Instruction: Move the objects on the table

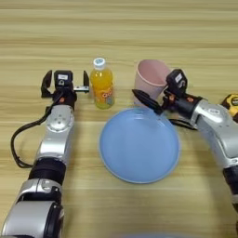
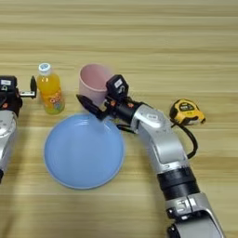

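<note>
The wooden table [image 1: 139, 28] is filling both views, its plank lines running left to right; a pale pink cup [image 1: 151, 79] is showing toward the far middle, mouth up, and what shows of its inside is looking empty, though the bottom is hidden; a small orange juice bottle [image 1: 102, 83] is standing upright just left of the cup, white cap on, filled with orange liquid nearly to the neck, a colourful label around its lower half; a large round blue plate [image 1: 139, 146] is lying nearer than both, its far rim close to the cup's base, and nothing is lying on it; a yellow tape measure [image 2: 187, 112] is sitting well to the right, apart from the cup and plate.

The left gripper [image 1: 65, 83] is reaching in just left of the bottle, its two black fingers spread wide and holding nothing; the right-hand finger is sitting just beside the bottle, and whether it is touching cannot be told.

The right gripper [image 1: 155, 93] is coming in from the right at the cup; one finger [image 1: 146, 101] is stretching along the near side of the cup's base over the plate's far rim, the other part is sitting against the cup's right side; the jaws are part shut around the cup's lower wall, and whether they are pressing it cannot be told.
</note>
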